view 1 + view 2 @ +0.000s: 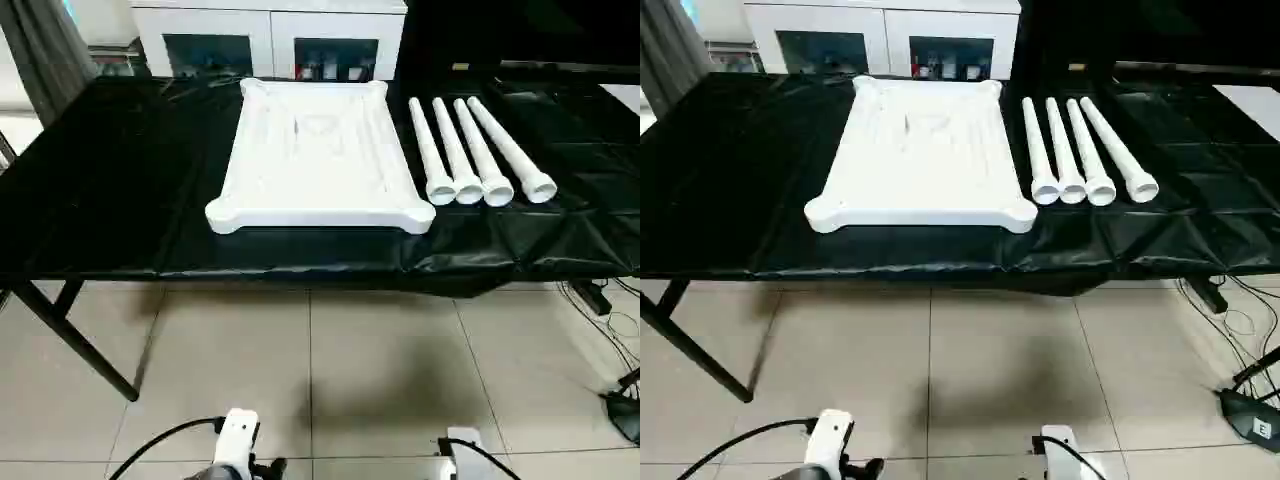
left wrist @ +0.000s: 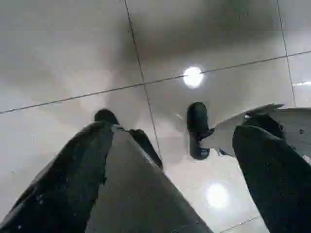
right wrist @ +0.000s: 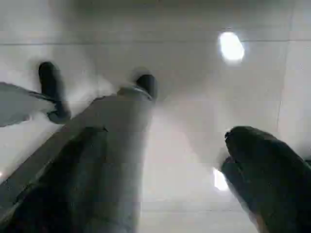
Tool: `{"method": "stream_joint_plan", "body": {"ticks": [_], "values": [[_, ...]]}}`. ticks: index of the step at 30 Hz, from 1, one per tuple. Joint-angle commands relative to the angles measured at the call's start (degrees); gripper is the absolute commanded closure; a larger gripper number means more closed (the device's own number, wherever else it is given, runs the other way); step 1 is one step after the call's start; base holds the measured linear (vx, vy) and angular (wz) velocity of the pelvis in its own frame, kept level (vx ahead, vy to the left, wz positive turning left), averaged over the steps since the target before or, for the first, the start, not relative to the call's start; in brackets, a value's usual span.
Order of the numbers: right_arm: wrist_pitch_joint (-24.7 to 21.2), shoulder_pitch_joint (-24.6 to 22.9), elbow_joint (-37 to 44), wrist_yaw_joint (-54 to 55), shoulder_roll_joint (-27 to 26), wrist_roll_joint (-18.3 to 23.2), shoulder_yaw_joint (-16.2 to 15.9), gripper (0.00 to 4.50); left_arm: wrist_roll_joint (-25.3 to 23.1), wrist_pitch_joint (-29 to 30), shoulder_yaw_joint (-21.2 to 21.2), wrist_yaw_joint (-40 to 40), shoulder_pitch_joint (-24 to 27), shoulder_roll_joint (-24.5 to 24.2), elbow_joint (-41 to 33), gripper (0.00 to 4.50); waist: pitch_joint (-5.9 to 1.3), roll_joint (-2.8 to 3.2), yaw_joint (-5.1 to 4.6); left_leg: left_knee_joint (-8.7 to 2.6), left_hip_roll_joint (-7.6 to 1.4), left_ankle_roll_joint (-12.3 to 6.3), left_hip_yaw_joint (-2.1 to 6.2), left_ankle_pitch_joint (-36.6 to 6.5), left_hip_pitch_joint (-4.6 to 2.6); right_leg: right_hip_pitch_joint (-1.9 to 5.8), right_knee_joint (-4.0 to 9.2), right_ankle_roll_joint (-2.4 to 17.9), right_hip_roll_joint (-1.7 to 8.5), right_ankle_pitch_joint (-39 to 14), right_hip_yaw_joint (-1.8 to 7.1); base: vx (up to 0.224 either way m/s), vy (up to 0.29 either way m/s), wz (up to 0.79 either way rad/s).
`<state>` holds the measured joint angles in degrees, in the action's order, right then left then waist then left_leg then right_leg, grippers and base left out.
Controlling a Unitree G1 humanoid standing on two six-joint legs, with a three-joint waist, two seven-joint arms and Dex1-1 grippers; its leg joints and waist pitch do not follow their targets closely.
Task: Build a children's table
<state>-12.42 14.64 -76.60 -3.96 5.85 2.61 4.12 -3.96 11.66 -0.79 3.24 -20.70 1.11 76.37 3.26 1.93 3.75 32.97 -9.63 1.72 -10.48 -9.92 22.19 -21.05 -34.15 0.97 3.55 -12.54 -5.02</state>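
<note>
The children's table lies in parts on the black-sheeted table. Its white top (image 1: 315, 150) rests with the ribbed underside up and rounded sockets at the corners. Several white tapered legs (image 1: 470, 150) lie side by side just right of it, wide ends towards me. My left gripper (image 2: 180, 145) hangs over the tiled floor, its black fingers (image 2: 73, 179) wide open with nothing between them. My right gripper (image 3: 189, 116) also stands open and empty above the floor. Both wrists (image 1: 237, 440) show low at the near edge, well short of the table.
The black-sheeted table (image 1: 120, 180) spans the view, with a slanted black leg (image 1: 70, 340) at the left. A white glass-door cabinet (image 1: 270, 40) stands behind it. Cables and a black base (image 1: 620, 400) lie on the floor at the right.
</note>
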Motion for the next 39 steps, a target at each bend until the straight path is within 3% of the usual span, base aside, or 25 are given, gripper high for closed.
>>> {"method": "stream_joint_plan", "body": {"ticks": [1,2,3,4,5,6,7,8,9,10,11,13,16,18,20,21,22,23,30,34,39], "values": [[-0.23,0.73,-0.94,2.36,-2.25,0.40,1.00,0.19,-0.33,4.10,0.61,-6.79,-4.19,3.62,0.45,0.11,-2.35,-0.34,-0.28,-4.67,-5.08,2.96,2.38,-26.52,-2.71,0.35,5.79,12.17,7.31,-16.00,4.31,-0.073,0.021,0.02],[0.02,0.33,-1.13,3.30,-2.50,0.32,1.12,0.19,0.30,4.59,1.32,-7.64,-5.41,4.67,0.65,0.11,-2.21,-0.46,0.23,-4.39,-4.78,0.81,2.36,-21.55,-1.59,1.33,6.20,11.90,8.19,-17.91,4.24,-0.073,0.021,0.02],[0.05,0.26,-1.16,3.46,-2.54,0.32,1.15,0.19,0.40,4.66,1.43,-7.77,-5.60,4.82,0.68,0.11,-2.23,-0.22,0.35,-4.27,-4.73,-0.20,2.30,-19.94,-1.40,1.32,6.34,11.53,8.30,-18.53,4.24,0.000,0.000,0.00],[0.09,-0.02,-1.23,3.72,-2.60,0.14,1.03,0.19,-0.26,1.81,0.58,-5.35,1.18,0.83,-0.34,0.11,-2.30,-0.27,0.35,-4.23,-4.83,-0.99,2.26,-19.01,-1.41,1.41,6.42,11.28,8.27,-18.78,4.10,0.038,0.021,-0.19],[0.16,-0.13,-1.25,3.73,-2.62,0.10,1.02,0.19,-0.61,0.39,0.16,-4.30,4.30,-1.02,-0.84,0.11,-2.12,-1.00,-0.62,-4.78,-4.16,-2.77,2.56,-15.86,0.50,2.66,5.70,9.16,7.68,-19.97,3.15,0.038,0.021,-0.19],[0.23,-0.24,-1.26,3.71,-2.63,0.09,1.01,0.19,-0.85,-0.50,-0.11,-3.70,6.20,-2.12,-1.15,0.11,-2.76,-0.77,-0.87,-4.72,-4.00,-2.90,2.77,-14.32,0.83,3.27,5.39,7.97,7.51,-19.38,2.89,0.064,-0.003,-0.40],[0.41,-0.35,-1.26,3.75,-2.69,0.20,1.14,0.19,-0.92,-0.89,-0.19,-3.62,6.82,-2.36,-1.27,0.11,-3.70,-0.29,-1.81,-4.58,-3.87,-3.31,3.33,-10.65,1.45,3.83,4.53,5.87,7.12,-14.39,2.56,0.068,-0.038,-0.36],[0.55,-0.41,-1.29,3.79,-2.74,0.25,1.29,0.19,-0.94,-0.98,-0.17,-3.78,6.79,-2.23,-1.21,0.11,-3.93,0.40,-1.84,-4.11,-4.00,-4.37,3.35,-10.24,0.51,2.78,4.72,6.26,6.76,-10.78,2.53,0.068,-0.038,-0.36],[0.68,-0.32,-1.53,3.88,-2.81,0.01,1.67,0.19,-1.03,-1.00,-0.03,-4.18,6.44,-2.01,-0.67,0.11,-4.64,0.81,-0.92,-3.73,-4.70,-4.28,3.03,-10.96,-1.39,1.68,5.04,8.02,6.81,-8.63,2.78,0.062,-0.038,0.12],[0.84,-0.20,-1.81,4.14,-2.88,-0.50,1.96,0.19,-1.18,-0.85,0.21,-4.79,6.01,-1.73,-0.02,0.11,-4.92,0.89,-0.61,-3.06,-5.06,-4.43,2.64,-9.27,-2.69,0.75,4.58,10.59,6.67,-3.07,3.06,0.046,-0.006,0.32],[1.18,-0.07,-2.09,4.38,-3.01,-1.07,2.26,0.19,-1.39,-0.64,0.51,-5.48,5.59,-1.44,0.65,0.11,-3.90,0.05,-0.18,-3.42,-5.04,-5.37,1.57,-9.52,-1.54,1.05,3.84,14.95,6.48,3.15,3.13,0.046,-0.006,0.32],[1.45,-0.07,-2.12,4.39,-3.15,-1.12,2.42,0.19,-1.43,-0.59,0.70,-5.75,5.59,-1.35,0.71,0.11,-3.98,-0.20,0.08,-3.59,-4.82,-6.03,1.66,-9.93,-0.94,1.77,3.77,14.62,7.08,0.98,2.92,0.000,0.000,0.00],[1.72,-0.09,-2.11,4.29,-3.23,-1.36,2.29,0.19,-0.95,-0.67,0.93,-5.91,6.30,-1.30,-0.01,0.11,-3.79,0.01,0.21,-3.84,-5.18,-5.13,1.84,-12.21,-1.20,1.63,4.30,13.88,7.27,-3.97,3.08,0.000,0.000,0.00],[2.88,0.19,-2.03,3.01,-3.26,-2.15,1.46,0.19,-0.48,-1.12,1.03,-5.87,7.16,-1.41,-0.49,0.11,-3.53,-0.42,0.18,-4.16,-5.24,-3.57,1.78,-14.59,-1.31,1.56,4.65,12.89,7.22,-7.42,3.18,0.000,0.000,0.00],[3.12,0.43,-2.00,2.40,-3.10,-2.42,1.21,0.19,-0.40,-1.46,1.13,-5.89,7.38,-1.41,-0.51,0.11,-3.43,-0.42,0.22,-4.25,-5.15,-2.70,1.79,-16.03,-1.45,1.44,4.98,11.93,7.34,-10.20,3.27,0.000,0.000,0.00],[3.61,0.83,-1.98,1.21,-2.32,-2.94,1.32,0.19,-0.19,-2.14,1.79,-6.34,7.57,-1.23,-0.40,0.11,-3.37,-1.05,0.02,-4.37,-5.07,-2.33,1.83,-16.56,-1.25,1.59,5.13,11.22,7.32,-11.75,3.29,0.000,0.000,0.00],[3.63,0.84,-1.98,1.17,-2.30,-2.95,1.33,0.19,-0.19,-2.16,1.80,-6.35,7.58,-1.22,-0.39,0.11,-3.31,-0.85,0.06,-4.39,-5.03,-2.10,1.90,-16.92,-1.23,1.59,5.14,10.97,7.39,-12.56,3.30,0.000,0.000,0.00],[4.01,0.98,-1.96,0.74,-1.98,-3.20,1.38,0.19,-0.03,-2.57,2.17,-6.61,7.69,-1.06,-0.37,0.11,-3.29,-1.21,-0.03,-4.44,-5.06,-1.80,1.93,-17.33,-1.38,1.51,5.31,10.47,7.42,-13.72,3.40,0.000,0.000,0.00],[5.92,1.79,-1.85,0.47,-2.40,-4.80,0.56,0.19,0.23,-4.48,3.02,-6.87,8.46,-0.83,-0.76,0.11,-3.45,-1.79,0.00,-4.33,-5.17,-2.66,1.79,-14.71,-1.33,1.54,4.74,11.64,7.36,-8.67,3.45,0.000,0.000,0.00],[8.83,3.49,-1.48,-0.92,-2.28,-4.84,0.78,0.19,2.07,-8.27,4.50,-4.81,8.72,-1.33,-2.19,0.11,-3.19,-1.65,0.22,-4.32,-5.19,-3.23,1.73,-14.73,-1.44,1.40,4.84,11.99,7.46,-8.91,3.46,0.000,0.000,0.00],[11.37,6.77,0.03,-7.47,-0.88,-5.99,-1.07,0.19,-0.58,-12.24,1.63,-0.25,9.68,-2.69,-3.65,0.11,-3.12,-1.72,0.21,-4.45,-5.41,-2.84,1.71,-15.49,-1.54,1.35,4.71,11.38,7.23,-8.98,3.60,0.000,0.000,0.00]]}}
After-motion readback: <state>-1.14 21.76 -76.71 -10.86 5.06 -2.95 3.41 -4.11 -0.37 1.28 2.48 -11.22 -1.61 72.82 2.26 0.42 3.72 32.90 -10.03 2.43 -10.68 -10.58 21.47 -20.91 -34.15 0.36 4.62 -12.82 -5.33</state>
